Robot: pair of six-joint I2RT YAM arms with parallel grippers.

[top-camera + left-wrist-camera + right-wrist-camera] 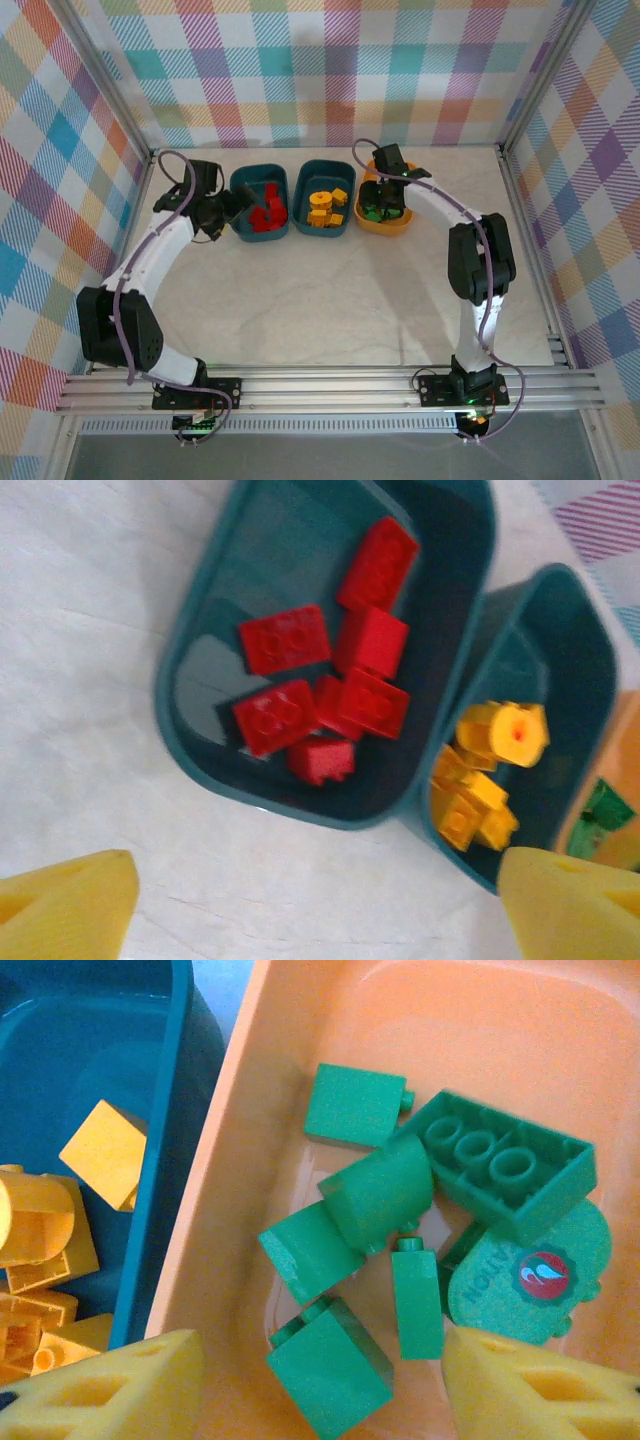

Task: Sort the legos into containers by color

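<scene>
Three tubs stood in a row at the twelve o'clock side of the table [330,300]. The left teal tub [262,168] held the red bricks [330,695] in a loose cluster on its floor. The middle teal tub [325,165] sat just beside it at three o'clock and held the yellow bricks [490,770], one of them round. The orange tub [385,228], next along at three o'clock again, held the green bricks [380,1195], with a round green piece [540,1275] bearing a sticker toward its four o'clock corner.

Seen from above, the left gripper [312,880] hung by the nine o'clock edge of the left teal tub. Its yellow fingers [65,905] were spread wide over bare table, with nothing between them.

The right gripper [320,1345] hovered over the orange tub. Its jaws were parted, one finger at seven o'clock and the other at five o'clock in its wrist view. Green bricks lay below the gap, but neither finger touched one, so it gripped nothing.
</scene>
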